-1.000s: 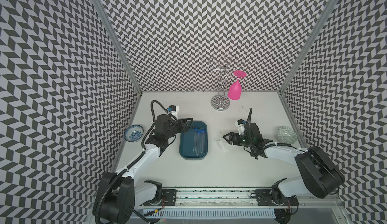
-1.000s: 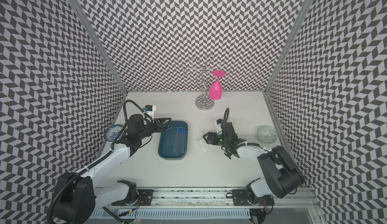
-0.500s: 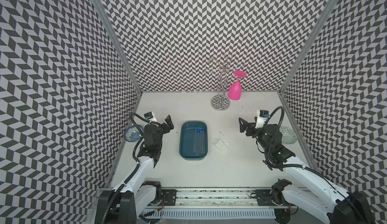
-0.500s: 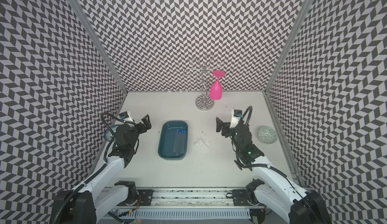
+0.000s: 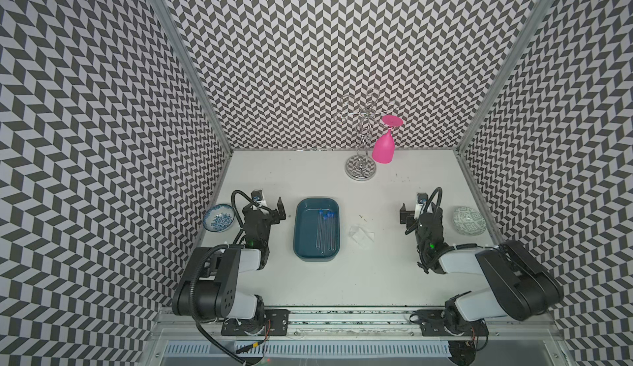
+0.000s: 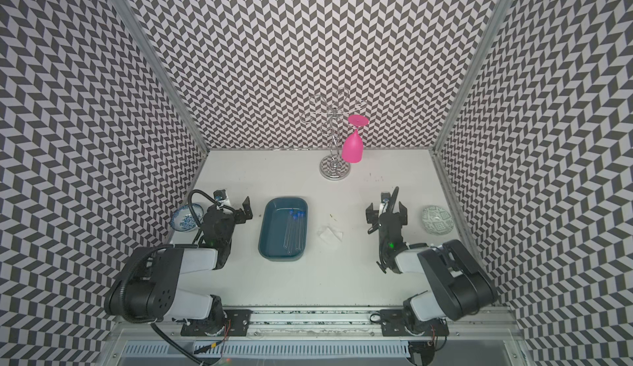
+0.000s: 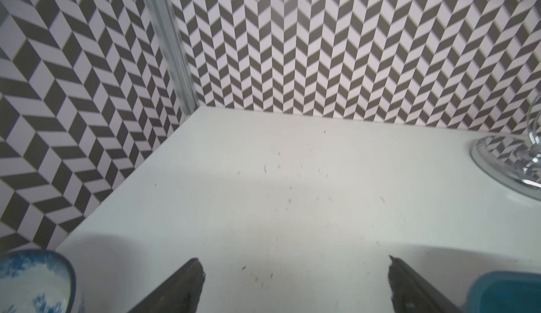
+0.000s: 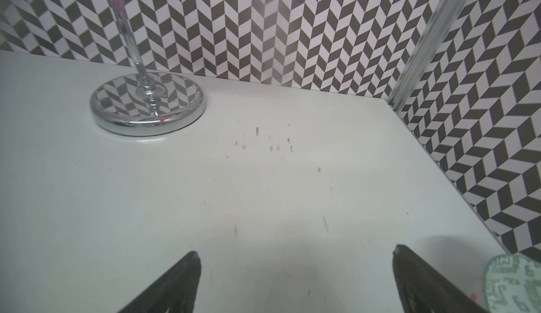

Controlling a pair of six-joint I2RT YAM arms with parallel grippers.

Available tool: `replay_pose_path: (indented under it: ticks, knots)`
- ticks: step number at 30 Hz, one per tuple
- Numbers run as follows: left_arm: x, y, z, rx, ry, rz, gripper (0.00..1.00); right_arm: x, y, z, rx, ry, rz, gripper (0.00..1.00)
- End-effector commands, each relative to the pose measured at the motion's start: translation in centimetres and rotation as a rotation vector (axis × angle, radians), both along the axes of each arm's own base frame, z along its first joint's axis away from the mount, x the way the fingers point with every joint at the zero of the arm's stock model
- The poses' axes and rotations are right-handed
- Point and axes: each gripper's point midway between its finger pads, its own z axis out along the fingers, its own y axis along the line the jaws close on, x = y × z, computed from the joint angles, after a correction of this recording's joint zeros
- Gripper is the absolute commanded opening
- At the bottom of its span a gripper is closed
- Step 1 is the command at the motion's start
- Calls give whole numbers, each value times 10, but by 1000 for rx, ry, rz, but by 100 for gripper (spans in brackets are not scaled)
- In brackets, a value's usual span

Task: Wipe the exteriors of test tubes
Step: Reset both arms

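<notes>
While the test tubes (image 5: 325, 231) lie side by side lengthwise in the teal tray (image 5: 306, 241), blue caps toward the back edge of the bench (image 5: 342, 285), neither of my grippers touches them. That tray sits left of the bench's middle, and a crumpled white tissue (image 5: 361, 239) rests on the bench near its right wall. My left gripper (image 7: 292, 263) hangs between the tray and the blue-patterned bowl (image 5: 219, 217) at the left edge, fingers spread wide around nothing. My right gripper (image 8: 295, 253) is likewise spread and empty, between the tissue and the green-patterned dish (image 5: 469, 221) by the right edge. Near the back edge stands the chrome rack (image 5: 360, 172), a pink glass (image 5: 383, 147) hanging upside down from it.
</notes>
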Motion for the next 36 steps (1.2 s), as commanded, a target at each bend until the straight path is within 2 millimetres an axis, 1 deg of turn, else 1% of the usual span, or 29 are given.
replay_pose_path:
  ticks: [1,2,3,4,5,6,7,8,9,10,11,12,14,16,20,21,23,26,30,36]
  knots:
    - [-11,3,27,17,-206,-44,100,15,-21,46,34,-214,-56,99]
    - [-7,1,23,21,-170,-54,100,16,-27,44,75,-192,-45,100]
    - [0,0,15,6,-98,-60,100,14,-36,42,138,-179,-27,100]
    - [2,0,16,20,-111,-61,100,7,-45,43,191,-215,-5,100]
    - [-3,-2,21,27,-157,-68,100,-5,-61,38,248,-264,-18,100]
    - [-3,-2,21,27,-156,-73,100,-18,-56,47,242,-343,40,100]
    - [1,-2,18,23,-121,-73,100,-18,-54,43,235,-317,48,100]
    - [2,-2,14,20,-97,-74,100,-10,-55,35,239,-253,33,100]
    - [1,-2,17,27,-124,-74,100,3,-58,31,238,-197,6,100]
    - [-1,-3,19,29,-140,-73,100,5,-57,38,229,-236,-2,100]
    - [0,-2,18,30,-130,-72,100,0,-56,45,221,-287,3,100]
    - [1,-3,17,28,-112,-73,100,-9,-57,40,221,-298,1,100]
    - [0,-3,17,36,-121,-61,100,-6,-58,34,225,-250,-13,100]
    - [1,-2,17,48,-119,-29,100,3,-57,36,223,-224,-12,100]
    - [1,-2,17,53,-114,-20,100,-1,-57,41,219,-270,-5,100]
    - [1,-2,16,54,-113,-19,100,-1,-57,46,220,-294,-1,100]
    - [2,-2,17,55,-111,-20,100,-1,-57,49,222,-310,0,100]
    - [2,-2,16,55,-109,-19,100,-1,-57,47,218,-300,2,100]
    - [9,-2,12,47,-89,-30,100,-1,-56,45,217,-293,2,100]
    - [3,-2,16,53,-106,-26,100,-1,-56,47,217,-299,3,100]
